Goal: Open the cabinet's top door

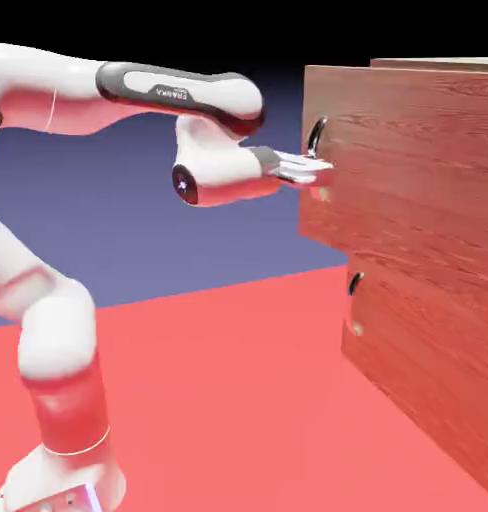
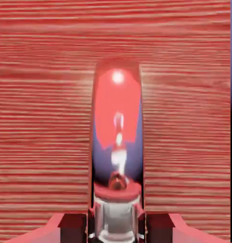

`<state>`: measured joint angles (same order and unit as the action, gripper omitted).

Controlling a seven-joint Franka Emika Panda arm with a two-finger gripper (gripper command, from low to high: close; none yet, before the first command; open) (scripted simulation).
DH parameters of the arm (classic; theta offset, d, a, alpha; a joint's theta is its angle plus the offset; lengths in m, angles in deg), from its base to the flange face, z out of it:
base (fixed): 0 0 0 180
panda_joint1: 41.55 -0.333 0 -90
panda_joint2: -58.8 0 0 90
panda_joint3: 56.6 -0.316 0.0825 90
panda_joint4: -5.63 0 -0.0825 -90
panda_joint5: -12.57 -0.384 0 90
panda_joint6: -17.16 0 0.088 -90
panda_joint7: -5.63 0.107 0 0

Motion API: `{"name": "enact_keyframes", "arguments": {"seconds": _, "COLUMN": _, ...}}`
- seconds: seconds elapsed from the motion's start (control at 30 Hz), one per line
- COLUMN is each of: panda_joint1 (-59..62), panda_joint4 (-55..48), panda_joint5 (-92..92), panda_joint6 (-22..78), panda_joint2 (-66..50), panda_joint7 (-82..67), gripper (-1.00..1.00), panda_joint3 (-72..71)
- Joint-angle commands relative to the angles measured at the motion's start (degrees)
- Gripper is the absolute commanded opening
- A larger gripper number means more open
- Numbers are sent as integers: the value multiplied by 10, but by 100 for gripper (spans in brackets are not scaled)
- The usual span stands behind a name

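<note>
Your gripper [image 1: 323,167] clamped on handle [image 1: 315,137] of top door [image 1: 408,160]; door swung ajar from cabinet [image 1: 438,350]. Handle fills gap between fingertips [image 2: 72,227], door wood straight ahead. Lower door [image 1: 418,340] below gripper, flush.

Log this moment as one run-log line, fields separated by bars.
gripper: shut on dark curved metal loop handle | reddish-brown wood-grain top door: swung ajar | lower door: closed

The tall reddish-brown wood-grain cabinet [image 1: 428,260] shows fine horizontal streaks; its dark curved metal loop handle [image 1: 315,135] mirrors red and violet (glossy in the hand view); the flat surface [image 1: 218,400] is plain salmon-red; the white arm [image 1: 48,330] carries a dark grey band.
</note>
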<state>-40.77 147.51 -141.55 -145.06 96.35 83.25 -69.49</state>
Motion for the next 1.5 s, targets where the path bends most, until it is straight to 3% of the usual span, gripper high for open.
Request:
{"name": "enact_keyframes", "arguments": {"seconds": 0.0, "panda_joint1": -19, "panda_joint4": 14, "panda_joint5": 24, "panda_joint6": 1, "panda_joint2": 14, "panda_joint7": 15, "gripper": -100, "panda_joint3": 19}}
{"name": "enact_keyframes", "arguments": {"seconds": 0.47, "panda_joint1": -234, "panda_joint4": 157, "panda_joint5": 373, "panda_joint6": -50, "panda_joint2": 228, "panda_joint7": 210, "gripper": -100, "panda_joint3": 230}}
{"name": "enact_keyframes", "arguments": {"seconds": 0.77, "panda_joint1": -258, "panda_joint4": 221, "panda_joint5": 597, "panda_joint6": -52, "panda_joint2": 329, "panda_joint7": 386, "gripper": -100, "panda_joint3": 277}}
{"name": "enact_keyframes", "arguments": {"seconds": 1.13, "panda_joint1": -109, "panda_joint4": 280, "panda_joint5": 868, "panda_joint6": 153, "panda_joint2": 436, "panda_joint7": 583, "gripper": -100, "panda_joint3": 351}}
{"name": "enact_keyframes", "arguments": {"seconds": 1.47, "panda_joint1": -6, "panda_joint4": 234, "panda_joint5": 1066, "panda_joint6": 402, "panda_joint2": 462, "panda_joint7": 635, "gripper": -100, "panda_joint3": 522}}
